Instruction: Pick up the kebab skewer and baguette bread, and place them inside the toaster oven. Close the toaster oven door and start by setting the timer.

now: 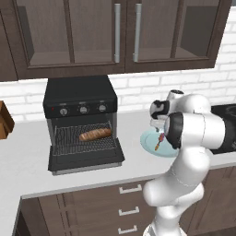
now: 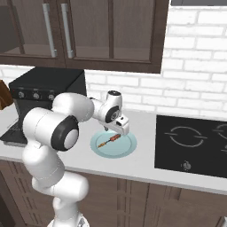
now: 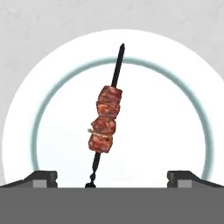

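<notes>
Stubby brown baguette bread (image 1: 95, 134) lying inside the black toaster oven (image 1: 80, 120), wide-open empty gripper (image 3: 112, 177) hovering over the meat-chunk kebab skewer (image 3: 106, 122) mid-frame, needing descent and closing.

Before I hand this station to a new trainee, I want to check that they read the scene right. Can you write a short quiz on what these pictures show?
1. True or false: the baguette bread already lies on the rack of the toaster oven.
2. Where is the kebab skewer? A) on the plate B) on the stovetop C) in the gripper
3. Fill in: the toaster oven door is ____.

Key: 1 true. 2 A; the gripper hangs open above it. 3 open, folded down.
</notes>
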